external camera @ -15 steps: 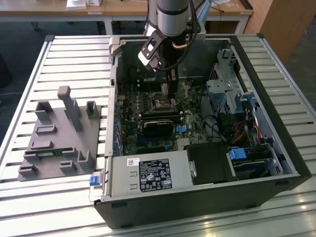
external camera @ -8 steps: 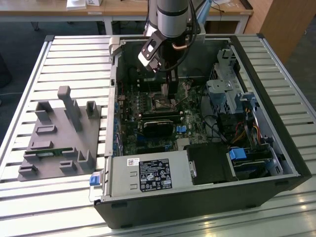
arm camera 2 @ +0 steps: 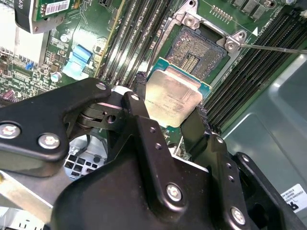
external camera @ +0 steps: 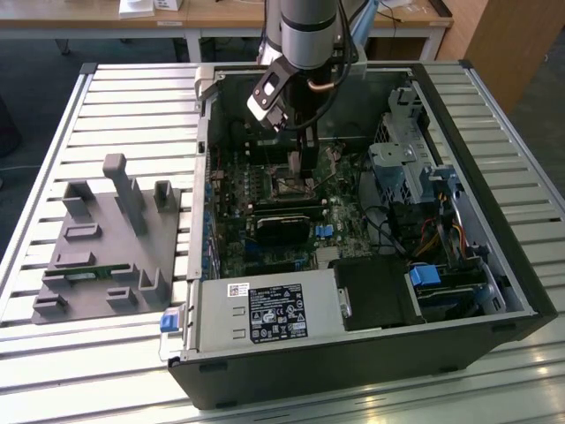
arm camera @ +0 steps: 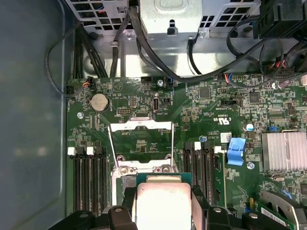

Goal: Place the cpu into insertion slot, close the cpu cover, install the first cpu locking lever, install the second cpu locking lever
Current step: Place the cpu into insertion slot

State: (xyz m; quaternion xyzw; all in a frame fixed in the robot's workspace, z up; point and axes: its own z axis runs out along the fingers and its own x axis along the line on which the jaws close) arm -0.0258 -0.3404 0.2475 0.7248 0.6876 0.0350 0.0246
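Note:
My gripper is shut on the cpu, a small square chip with a dull silver top, its black fingers pressing on two opposite edges. The chip hangs tilted, just above and beside the insertion slot, whose dark pin field lies bare. In the first wrist view the cpu sits between the fingers, and the cpu cover stands flipped open beyond the socket. A thin wire lever sticks out beside the slot. In the exterior view the gripper reaches down into the case over the slot.
The open computer case lies on a slatted table. Long black memory slots flank the socket. A black card, a blue clip and a finned heat sink are nearby. A grey fixture block sits at the exterior view's left.

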